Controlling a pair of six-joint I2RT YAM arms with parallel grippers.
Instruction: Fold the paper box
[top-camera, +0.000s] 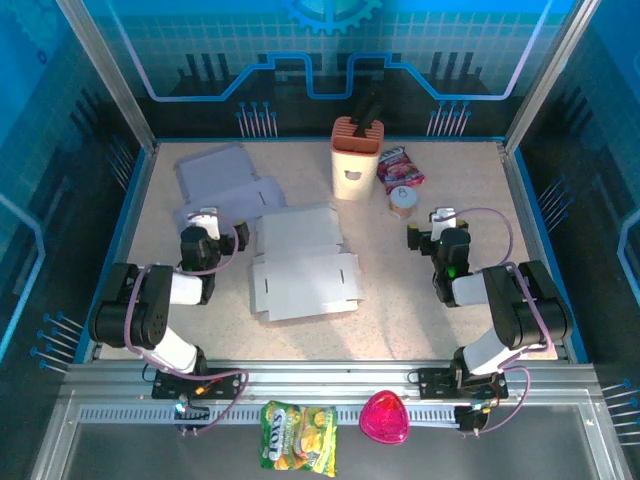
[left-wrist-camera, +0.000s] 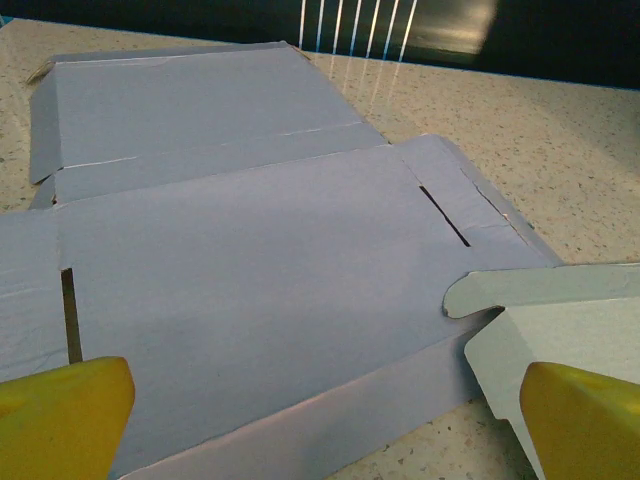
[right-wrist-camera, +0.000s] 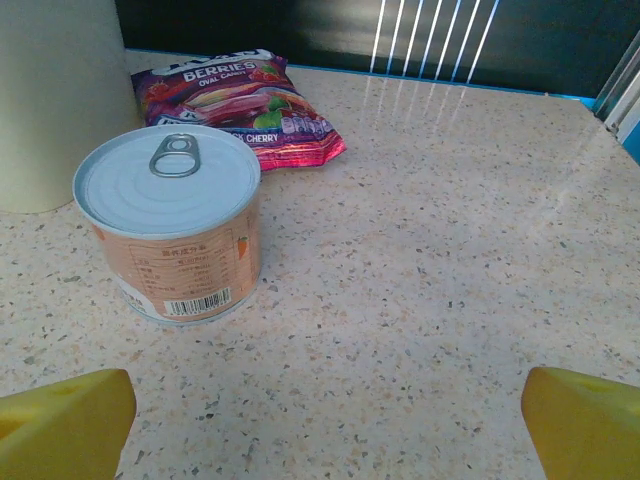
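Observation:
Two flat white paper box blanks lie on the speckled table: one in the middle (top-camera: 303, 284), (top-camera: 296, 232), and one at the back left (top-camera: 215, 168). My left gripper (top-camera: 212, 228) stands open at the near edge of the back-left blank (left-wrist-camera: 250, 270), its yellow fingertips (left-wrist-camera: 62, 420) apart just above the paper with nothing between them. Another blank's corner (left-wrist-camera: 580, 320) lies by the right fingertip. My right gripper (top-camera: 441, 224) is open over bare table, with its yellow fingertips (right-wrist-camera: 585, 420) wide apart, well right of the blanks.
A cream container with an orange top (top-camera: 357, 158) stands at the back. Beside it are a berries bag (right-wrist-camera: 240, 105) and a pull-tab can (right-wrist-camera: 170, 225), just ahead-left of my right gripper. A snack bag (top-camera: 298, 436) and a pink object (top-camera: 385, 418) lie on the front rail.

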